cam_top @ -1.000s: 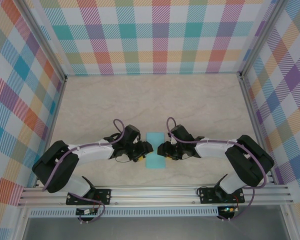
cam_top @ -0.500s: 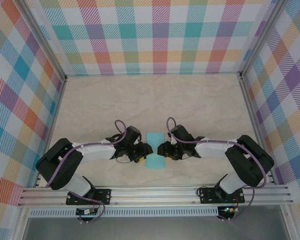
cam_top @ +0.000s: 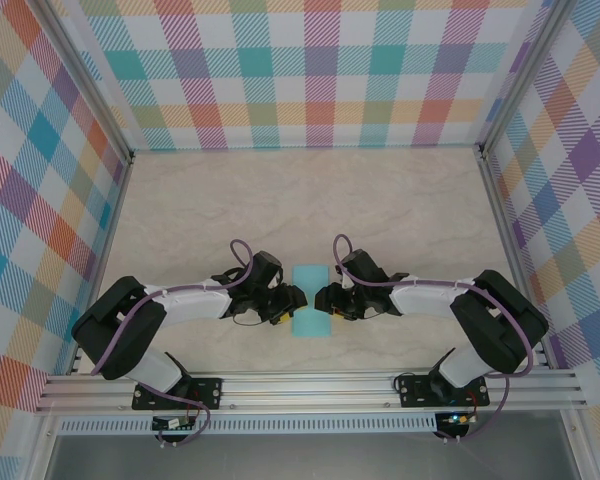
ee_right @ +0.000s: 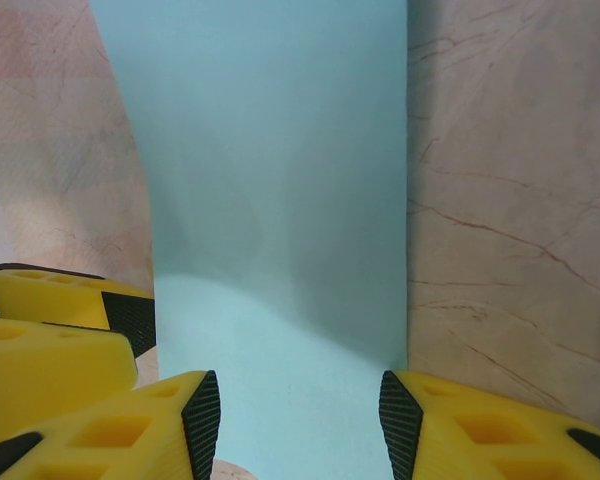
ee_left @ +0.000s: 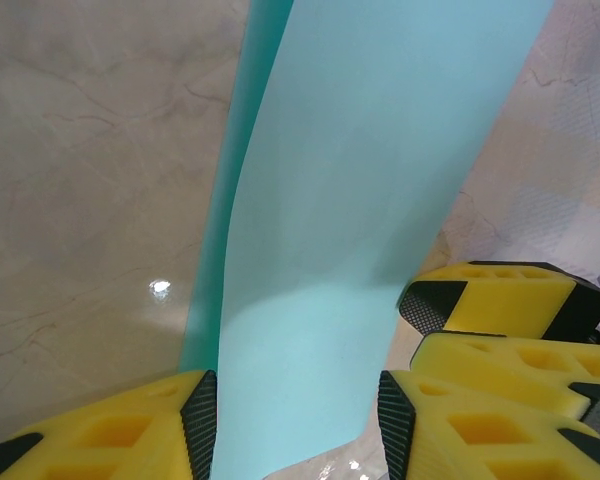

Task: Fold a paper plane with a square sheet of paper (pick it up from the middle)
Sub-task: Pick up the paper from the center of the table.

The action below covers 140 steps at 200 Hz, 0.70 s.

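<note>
The turquoise square sheet of paper (cam_top: 311, 300) lies near the table's front middle and shows as a narrow upright rectangle. A paper plane is out of view. My left gripper (cam_top: 296, 299) meets the sheet's left edge and my right gripper (cam_top: 323, 298) its right edge. In the left wrist view the sheet (ee_left: 360, 200) bows up between the spread yellow fingers of the left gripper (ee_left: 298, 430), and a darker layer shows along its left side. In the right wrist view the sheet (ee_right: 280, 200) runs under the parted fingers of the right gripper (ee_right: 300, 425). Neither pair of pads pinches it.
The marble-patterned table (cam_top: 310, 200) is walled by plaid panels on three sides. An aluminium rail (cam_top: 310, 385) runs along the near edge with both arm bases. The right gripper's fingers (ee_left: 500, 300) stand close beside the left gripper's fingers (ee_right: 50, 300).
The left arm's elbow has shifted slightly right and its jaws have narrowed a little over the sheet. The right arm and the sheet have held still.
</note>
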Motion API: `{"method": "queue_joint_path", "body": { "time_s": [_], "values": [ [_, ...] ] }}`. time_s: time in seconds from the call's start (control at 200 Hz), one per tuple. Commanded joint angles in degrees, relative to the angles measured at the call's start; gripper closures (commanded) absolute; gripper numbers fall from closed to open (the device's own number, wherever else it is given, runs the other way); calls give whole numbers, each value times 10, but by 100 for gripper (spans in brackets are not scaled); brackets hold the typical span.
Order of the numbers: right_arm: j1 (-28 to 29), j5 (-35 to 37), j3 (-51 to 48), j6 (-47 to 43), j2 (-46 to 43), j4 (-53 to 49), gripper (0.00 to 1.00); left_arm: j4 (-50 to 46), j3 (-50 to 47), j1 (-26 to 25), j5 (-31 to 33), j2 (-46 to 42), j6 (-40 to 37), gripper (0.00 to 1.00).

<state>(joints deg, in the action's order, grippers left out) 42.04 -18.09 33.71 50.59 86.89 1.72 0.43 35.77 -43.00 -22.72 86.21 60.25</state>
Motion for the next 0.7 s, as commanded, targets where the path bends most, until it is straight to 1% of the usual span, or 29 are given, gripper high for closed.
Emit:
{"method": "queue_joint_path", "body": {
  "time_s": [0.0,0.495,0.645,0.695],
  "values": [
    [-4,16,-16,3,2,-40,50,12,-6,-8,-2,3,0,52],
    [-4,14,-16,3,-4,-40,50,60,-14,-8,17,16,32,52],
    [-4,14,-21,0,-23,-34,50,72,-16,-6,30,15,39,56],
    [-4,14,-24,-3,-35,-31,49,77,-14,-4,31,17,41,60]
  ]
}}
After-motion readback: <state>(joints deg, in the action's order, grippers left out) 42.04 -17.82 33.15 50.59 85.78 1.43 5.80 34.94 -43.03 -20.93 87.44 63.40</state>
